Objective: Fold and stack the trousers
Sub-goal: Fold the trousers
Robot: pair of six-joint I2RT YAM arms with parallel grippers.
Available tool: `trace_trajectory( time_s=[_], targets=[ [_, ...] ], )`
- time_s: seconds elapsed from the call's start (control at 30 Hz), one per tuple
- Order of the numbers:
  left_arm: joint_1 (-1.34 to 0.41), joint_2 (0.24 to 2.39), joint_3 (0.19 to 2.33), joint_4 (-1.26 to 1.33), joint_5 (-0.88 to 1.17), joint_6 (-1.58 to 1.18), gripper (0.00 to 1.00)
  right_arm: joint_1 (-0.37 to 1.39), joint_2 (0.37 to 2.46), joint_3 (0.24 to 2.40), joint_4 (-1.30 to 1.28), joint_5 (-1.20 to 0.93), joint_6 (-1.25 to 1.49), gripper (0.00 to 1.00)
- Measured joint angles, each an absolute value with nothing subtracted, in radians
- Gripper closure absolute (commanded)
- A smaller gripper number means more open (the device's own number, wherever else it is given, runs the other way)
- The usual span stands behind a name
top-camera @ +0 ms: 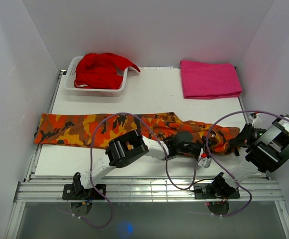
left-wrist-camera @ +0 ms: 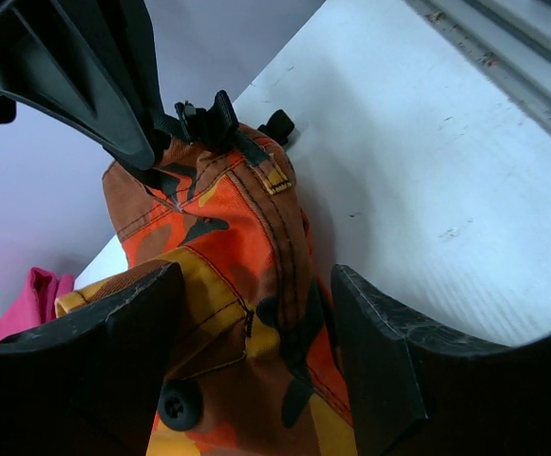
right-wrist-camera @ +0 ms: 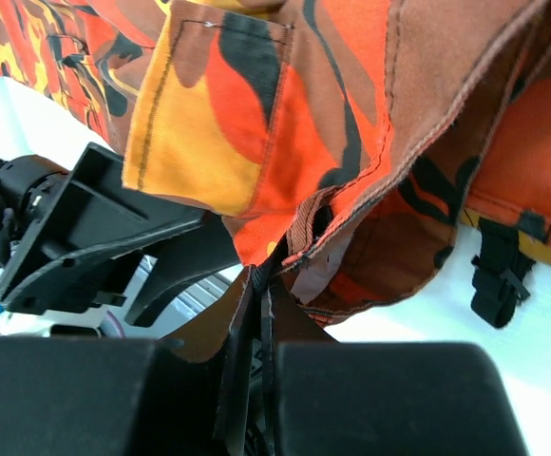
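Observation:
The camouflage trousers (top-camera: 99,128) lie stretched left to right across the table's near half, with the waist end at the right. My left gripper (top-camera: 193,147) is low over the waist, open. In the left wrist view its fingers (left-wrist-camera: 401,366) straddle the waistband fabric (left-wrist-camera: 247,247) without pinching it. My right gripper (top-camera: 235,141) sits at the waist's far right end. In the right wrist view it (right-wrist-camera: 270,285) is shut on the edge of the trousers (right-wrist-camera: 351,114), and the cloth rises from the pinch. A black buckle (right-wrist-camera: 497,275) hangs off the waist.
A white basket (top-camera: 71,75) at the back left holds a plain red garment (top-camera: 100,68). A folded pink cloth (top-camera: 210,78) lies at the back right. White walls close in the sides and back. A metal rail (top-camera: 149,189) runs along the near edge.

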State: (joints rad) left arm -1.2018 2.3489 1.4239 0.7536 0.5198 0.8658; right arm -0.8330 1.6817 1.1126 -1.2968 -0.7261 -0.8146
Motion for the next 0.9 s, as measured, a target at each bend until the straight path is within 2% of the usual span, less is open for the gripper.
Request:
trace_trajectory(
  time_s=[0.07,0.17,0.2,0.27,0.33,0.37,0.43,0.47,0.5,0.53,0.73,0.9],
  targets=[
    [-1.202,2.370,1.450,0.752,0.511,0.877,0.27,-0.827,1.682,1.113,-1.296,-0.736,-0.820,0.92],
    [-1.202,2.401,1.481,0.757,0.488,0.887,0.43,-0.813,1.682,1.113,-1.296,-0.744,-0.828,0.92],
    [-1.202,2.409,1.485,0.756,0.482,0.890,0.52,-0.809,1.682,1.114,-1.296,-0.744,-0.830,0.92],
    [-1.202,2.418,1.488,0.757,0.465,0.894,0.62,-0.804,1.682,1.117,-1.296,-0.749,-0.834,0.89],
    [-1.202,2.418,1.488,0.757,0.455,0.897,0.75,-0.801,1.682,1.118,-1.296,-0.752,-0.833,0.75],
    [-1.202,2.418,1.488,0.764,0.450,0.895,0.78,-0.801,1.682,1.121,-1.297,-0.752,-0.830,0.54],
    [-1.202,2.418,1.488,0.776,0.432,0.896,0.88,-0.802,1.685,1.141,-1.305,-0.751,-0.815,0.34],
    [-1.202,2.418,1.488,0.785,0.422,0.893,0.91,-0.803,1.689,1.159,-1.308,-0.752,-0.810,0.18],
    [-1.202,2.418,1.488,0.795,0.409,0.892,0.95,-0.806,1.697,1.184,-1.312,-0.754,-0.803,0.10],
    [-1.202,2.418,1.487,0.802,0.395,0.892,1.00,-0.811,1.703,1.208,-1.312,-0.755,-0.793,0.07],
    [-1.202,2.418,1.472,0.858,0.304,0.887,1.00,-0.825,1.724,1.281,-1.310,-0.719,-0.764,0.01],
    [-1.199,2.418,1.471,0.918,0.209,0.886,1.00,-0.824,1.728,1.251,-1.307,-0.702,-0.753,0.09]
  ],
)
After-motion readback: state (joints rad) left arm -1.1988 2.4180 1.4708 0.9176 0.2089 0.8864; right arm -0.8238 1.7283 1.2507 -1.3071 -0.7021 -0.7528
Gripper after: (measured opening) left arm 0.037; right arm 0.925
